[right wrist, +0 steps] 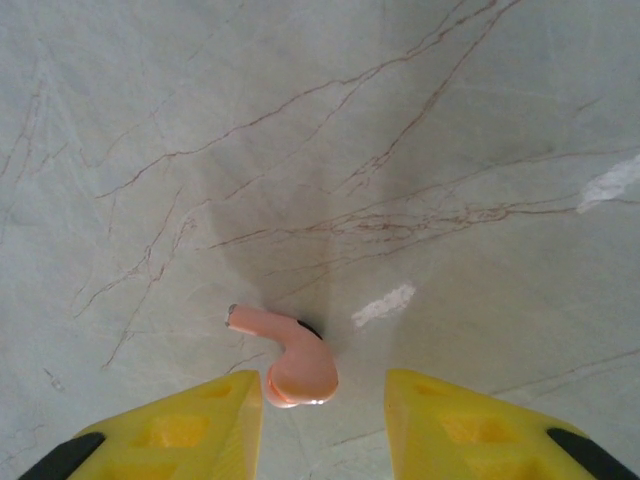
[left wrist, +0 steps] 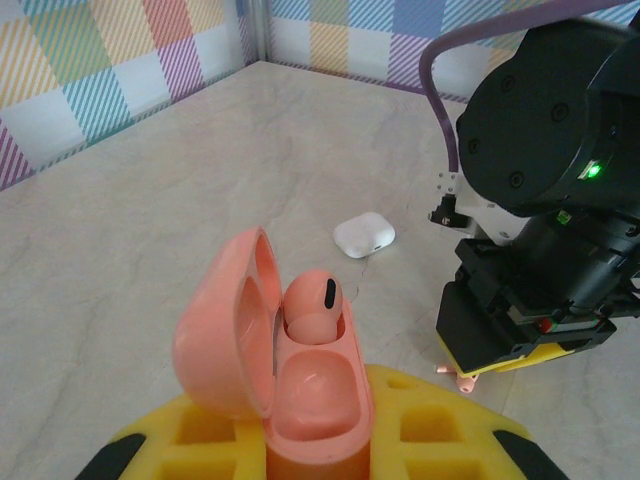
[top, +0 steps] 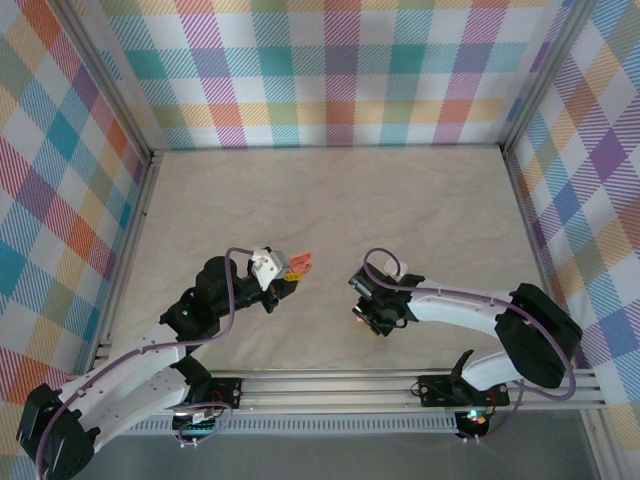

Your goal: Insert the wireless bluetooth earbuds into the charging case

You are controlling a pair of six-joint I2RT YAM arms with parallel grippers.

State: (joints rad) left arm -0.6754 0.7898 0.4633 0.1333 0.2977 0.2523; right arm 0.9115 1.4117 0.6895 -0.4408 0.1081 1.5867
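The loose earbud lies on the table just ahead of the right gripper. It sits inside the gap of the parted fingers but off-centre, its bulb close against one finger with clear space to the other. Whether bulb and finger touch is hard to tell. Its stem slants away from the hand, past that near finger, so the jaws would likely meet the bulb rather than the stem. The left gripper is clamped on the open charging case, with the seated earbud in the far socket and the empty socket nearer that hand. The right arm is much the nearer to the loose bud.
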